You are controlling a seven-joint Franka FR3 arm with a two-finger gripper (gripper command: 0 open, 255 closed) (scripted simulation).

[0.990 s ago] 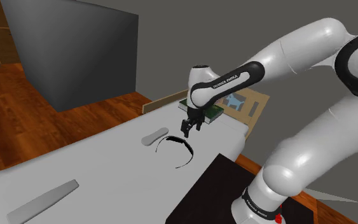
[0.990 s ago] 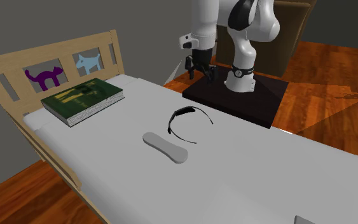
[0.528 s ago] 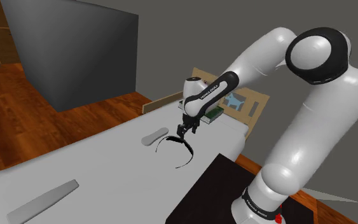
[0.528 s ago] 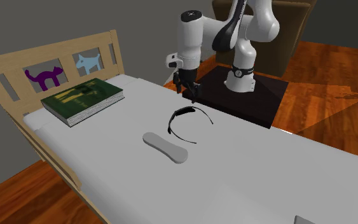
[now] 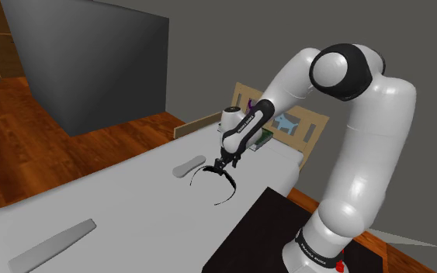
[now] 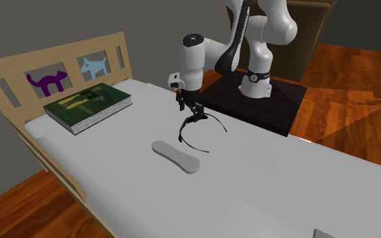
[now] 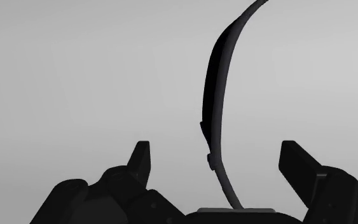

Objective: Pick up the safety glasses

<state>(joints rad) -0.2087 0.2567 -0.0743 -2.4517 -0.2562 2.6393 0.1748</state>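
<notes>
**Open Jaws Low Over the Glasses**

And there was the gripper (image 5: 223, 163), right down at the safety glasses (image 5: 233, 184), the white arm bent over from its black stand (image 6: 271, 101). The glasses, a thin black frame, lay flat on the pale grey bed (image 5: 131, 202), out in the open. A flat grey oblong piece (image 6: 175, 157) lay just beside them.

From across the bed, the gripper (image 6: 192, 116) hung at the front of the frame (image 6: 212, 122), at the end nearer the headboard (image 6: 19, 74). What a tight look from the wrist: the two black fingers stood wide apart and the dark curve of the glasses (image 7: 210, 108) ran up between them. It touched neither finger, so the jaws were open and gripping nothing. Whether the fingertips had reached the bed surface could not be told.

Further off, a green book (image 6: 87, 105) rested near the wooden headboard, under its purple cat and blue dog cut-outs. A second long grey piece (image 5: 57, 244) lay well apart, at the near end of the bed in the shoulder view.
</notes>
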